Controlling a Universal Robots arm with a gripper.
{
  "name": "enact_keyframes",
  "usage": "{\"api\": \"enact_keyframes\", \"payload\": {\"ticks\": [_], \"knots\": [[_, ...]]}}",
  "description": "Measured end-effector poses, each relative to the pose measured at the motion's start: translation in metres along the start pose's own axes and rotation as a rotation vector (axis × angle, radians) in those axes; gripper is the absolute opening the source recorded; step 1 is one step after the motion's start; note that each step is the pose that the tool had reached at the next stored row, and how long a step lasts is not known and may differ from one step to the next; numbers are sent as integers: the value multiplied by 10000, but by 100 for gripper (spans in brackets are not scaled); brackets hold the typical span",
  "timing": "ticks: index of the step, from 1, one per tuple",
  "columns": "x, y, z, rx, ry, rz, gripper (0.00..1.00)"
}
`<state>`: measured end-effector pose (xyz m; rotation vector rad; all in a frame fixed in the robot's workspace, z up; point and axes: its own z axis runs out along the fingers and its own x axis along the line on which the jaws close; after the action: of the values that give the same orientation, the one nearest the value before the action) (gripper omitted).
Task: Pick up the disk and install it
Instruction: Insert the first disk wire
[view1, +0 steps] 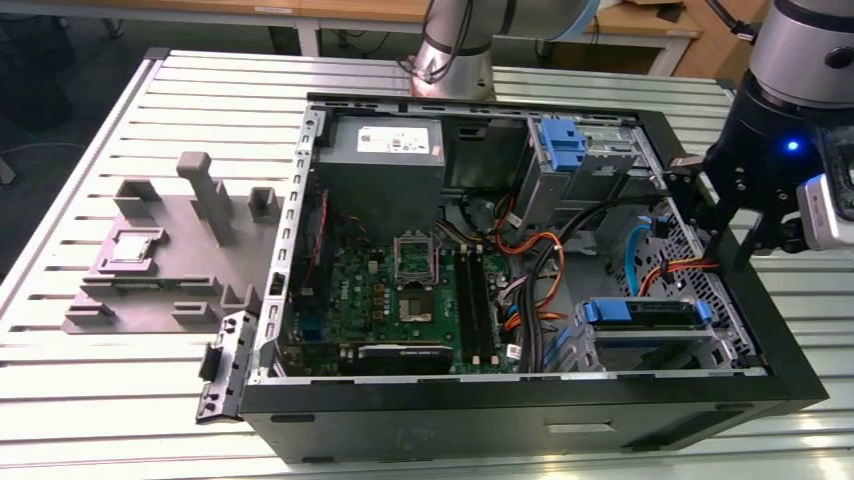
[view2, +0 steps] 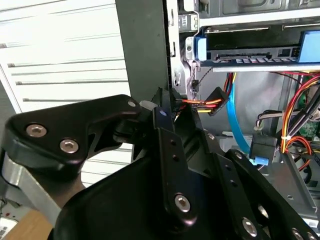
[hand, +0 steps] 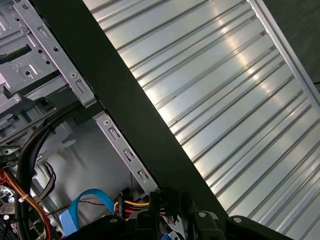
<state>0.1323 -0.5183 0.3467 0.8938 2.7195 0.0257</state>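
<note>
Gripper (view1: 731, 245) hangs at the case's (view1: 787, 350) right wall, over the cables, well clear of the disk (view1: 643, 312). Disk sits in the near-right drive bay, blue rails showing; in the second wrist view it lies in its bay slot (view2: 250, 50). Judgement: disk looks seated already, or the pick has not begun; cannot say which. Jaws: cannot tell whether parted or closed. Any further move needs clearance from the orange and blue cables. Worktop (view1: 107, 370) is slatted metal; grey fixture (view1: 174, 250) at left. Wooden desks stand beyond.
</note>
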Motion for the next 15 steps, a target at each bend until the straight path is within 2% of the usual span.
{"api": "enact_keyframes", "payload": {"ticks": [2,3,4,5,10,15], "knots": [[2,-2,1,2,-17,-25,30],[4,-3,0,2,-27,-37,24],[3,-2,-3,13,-37,-51,24],[2,-2,-5,19,-42,-61,17],[-9,2,-50,34,-54,-70,17],[-12,4,-61,35,-56,-71,17]]}}
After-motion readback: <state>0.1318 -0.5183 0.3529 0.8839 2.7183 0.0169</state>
